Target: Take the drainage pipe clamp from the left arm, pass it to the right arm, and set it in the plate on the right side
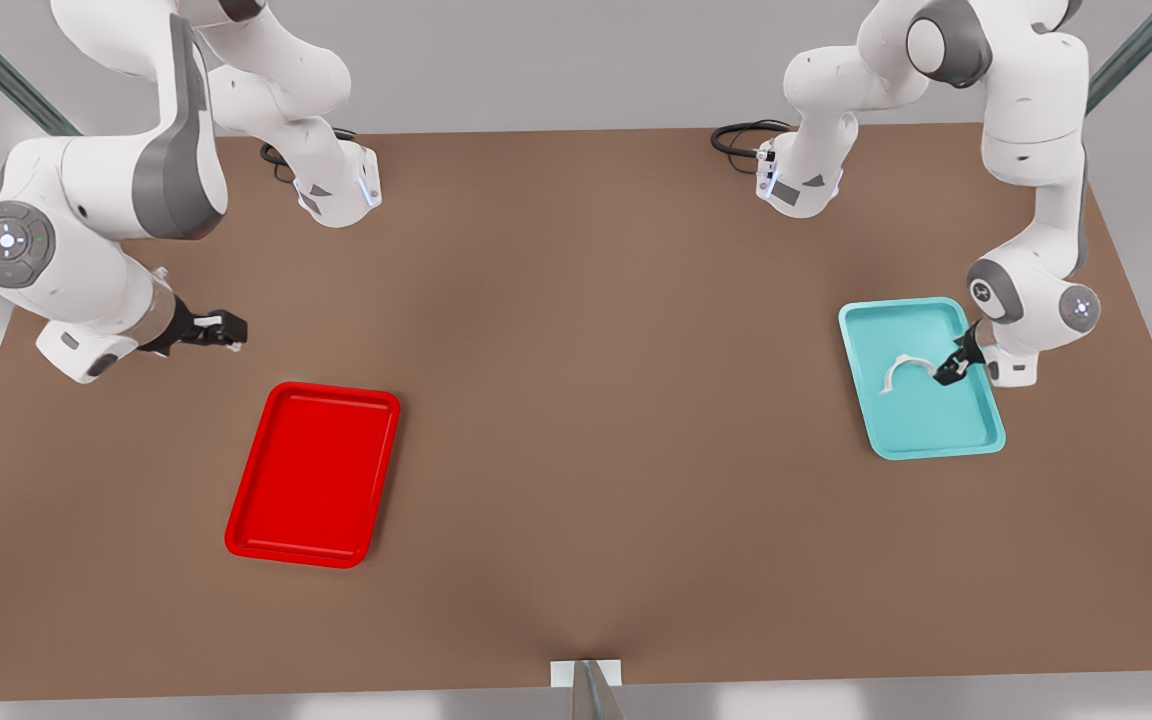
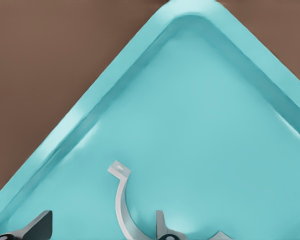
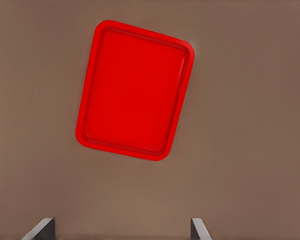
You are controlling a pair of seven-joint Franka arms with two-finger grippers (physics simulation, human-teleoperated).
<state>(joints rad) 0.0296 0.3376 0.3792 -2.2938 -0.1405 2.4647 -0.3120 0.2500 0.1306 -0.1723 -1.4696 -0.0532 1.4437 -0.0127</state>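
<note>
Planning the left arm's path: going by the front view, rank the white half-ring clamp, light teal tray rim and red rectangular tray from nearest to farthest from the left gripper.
1. White half-ring clamp, at the left gripper, between its open fingers.
2. Light teal tray, beneath it, on the front view's right.
3. Red rectangular tray, far across, near the waiting right gripper.

White half-ring drainage pipe clamp (image 1: 902, 368) in your teal tray (image 1: 886, 322); red plate (image 1: 314, 473) flat on tabletop (image 1: 576, 400), apart.

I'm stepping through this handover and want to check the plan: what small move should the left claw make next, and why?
Probably close on the drainage pipe clamp. The left claw is low in the teal tray, its open fingers straddling one end of the white strip, which still lies in the tray. The right claw waits open near the red plate.
</note>
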